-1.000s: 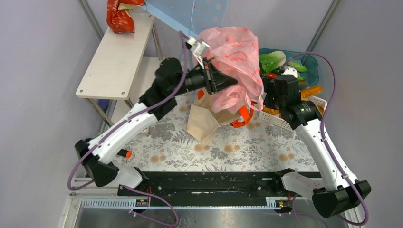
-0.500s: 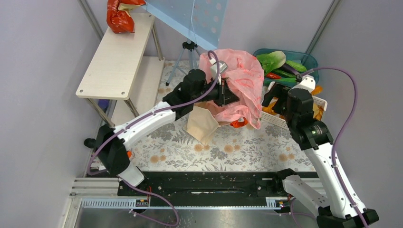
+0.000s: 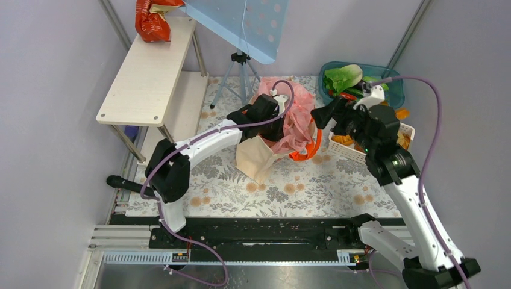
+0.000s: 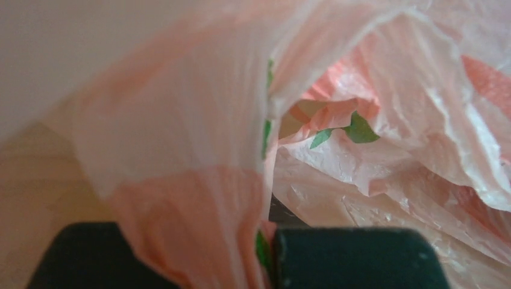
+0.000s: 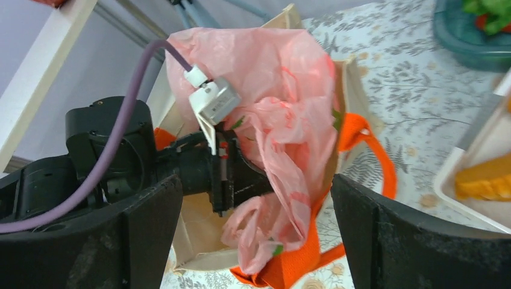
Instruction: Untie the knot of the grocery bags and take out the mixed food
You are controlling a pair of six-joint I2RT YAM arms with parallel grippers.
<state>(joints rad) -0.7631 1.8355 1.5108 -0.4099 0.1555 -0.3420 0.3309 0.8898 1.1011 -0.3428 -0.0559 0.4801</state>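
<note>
While the left hand (image 5: 232,174) is clamped on a fold of the pink plastic grocery bag (image 3: 296,117), as its own wrist view confirms with film pinched between the dark pads, the right hand (image 3: 325,114) stands with its fingers wide apart and empty, just to the right of the bag. The bag hangs around the left gripper's fingers, above and partly inside the beige tote (image 3: 256,155) with orange handles (image 3: 310,147) on the floral table (image 3: 301,189).

Assessment of progress: the bag looks slack and collapsed, and no knot is visible in any view, so the untying appears done, though this cannot be confirmed. Green specks show on or through the film; whether they are print or contents cannot be told. Leafy green vegetable (image 3: 343,76) and red pieces lie in the teal tub (image 3: 391,96) at the back right, and orange pieces in the white basket (image 3: 352,152) beside it, suggesting most food is already out. Remaining, by judgement: checking the bag for leftovers.
</note>
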